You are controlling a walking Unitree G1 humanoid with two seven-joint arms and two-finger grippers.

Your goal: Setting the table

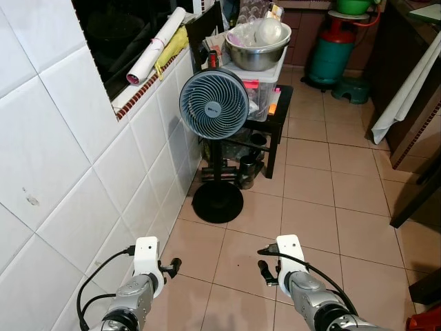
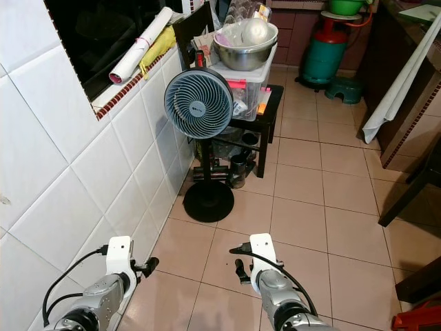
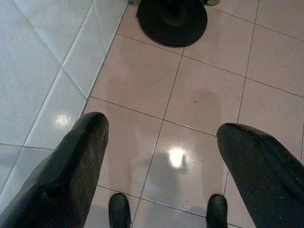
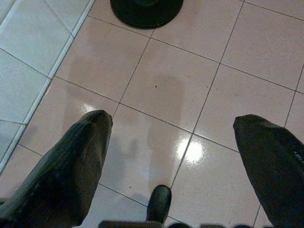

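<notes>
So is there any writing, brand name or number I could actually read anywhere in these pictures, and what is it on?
None can be read.
Standing fan: a small pale badge at the middle of its grille, too small and blurred to read.
Clear storage box under the metal bowl: pink and orange labels on its front, print too small to make out.
Items behind the bowl: packaging with colour patches, no legible text.
Rolled paper on the sill: no writing visible.

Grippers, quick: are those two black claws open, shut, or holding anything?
Left gripper: open, holding nothing, above the floor tiles.
Right gripper: open, holding nothing.
</notes>
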